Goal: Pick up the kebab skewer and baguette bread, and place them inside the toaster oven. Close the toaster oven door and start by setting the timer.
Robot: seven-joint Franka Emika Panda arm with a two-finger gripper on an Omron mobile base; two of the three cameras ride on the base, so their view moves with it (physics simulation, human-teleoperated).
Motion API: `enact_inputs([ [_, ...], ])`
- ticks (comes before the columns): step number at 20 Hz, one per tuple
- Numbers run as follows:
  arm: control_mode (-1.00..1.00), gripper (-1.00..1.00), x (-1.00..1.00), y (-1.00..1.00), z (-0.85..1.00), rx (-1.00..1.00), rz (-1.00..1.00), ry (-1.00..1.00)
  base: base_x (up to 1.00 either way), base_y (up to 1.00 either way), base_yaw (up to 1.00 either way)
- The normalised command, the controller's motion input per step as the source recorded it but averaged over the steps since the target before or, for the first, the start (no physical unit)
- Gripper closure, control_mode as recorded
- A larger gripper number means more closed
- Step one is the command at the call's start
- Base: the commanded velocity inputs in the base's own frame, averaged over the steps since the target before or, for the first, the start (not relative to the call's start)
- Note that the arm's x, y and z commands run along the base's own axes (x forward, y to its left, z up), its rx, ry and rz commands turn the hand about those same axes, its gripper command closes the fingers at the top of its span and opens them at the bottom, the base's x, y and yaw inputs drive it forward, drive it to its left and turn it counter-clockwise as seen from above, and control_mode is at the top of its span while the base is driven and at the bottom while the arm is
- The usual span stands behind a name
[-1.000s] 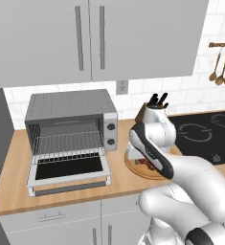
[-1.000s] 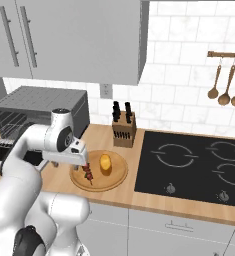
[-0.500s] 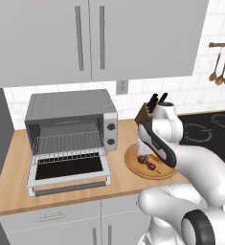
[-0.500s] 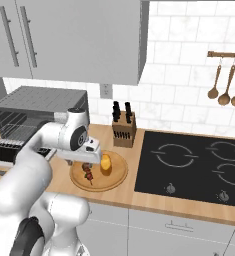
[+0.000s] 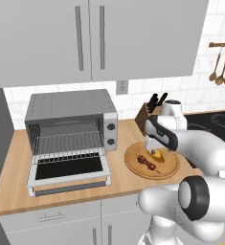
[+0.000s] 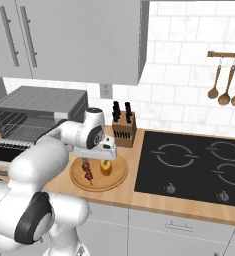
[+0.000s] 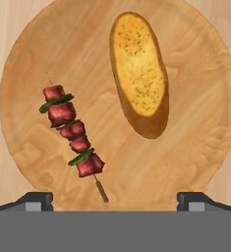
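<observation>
In the hand view you look straight down on the round wooden plate (image 7: 195, 147): the skewer (image 7: 72, 133) lies on its left part and the bread (image 7: 139, 74) on its right part, well apart from each other, both flat on the wood. This view shows you details that the base views do not give, such as the green pieces between the meat chunks and the bare stick end pointing toward the camera. The two dark fingertips (image 7: 34, 199) stand at the far left and far right of the bottom edge, so the end effector (image 7: 115, 201) is wide open and holds nothing. In the left base view you see the oven (image 5: 71, 128) on the worktop (image 5: 13, 177), with its door (image 5: 70, 171) dropped down flat and the wire rack visible inside; the plate (image 5: 133, 160) sits just to the right of it. In the right base view you see the knife block (image 6: 124, 129) behind the plate (image 6: 118, 176) and the black cooktop (image 6: 194, 167) to its right. The arm bends over from the base, and the end effector (image 6: 96, 159) hangs just above the plate, pointing down at the food.
</observation>
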Motion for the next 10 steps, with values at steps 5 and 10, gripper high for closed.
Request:
enact_inputs([
  [5,-1.00,-1.00,0.37,-0.05,-0.32,0.00,0.08,-0.03,0.00,0.00,0.00],
  [10,-1.00,-1.00,0.19,0.00,-0.30,0.00,0.07,-0.10,0.00,0.00,0.00],
])
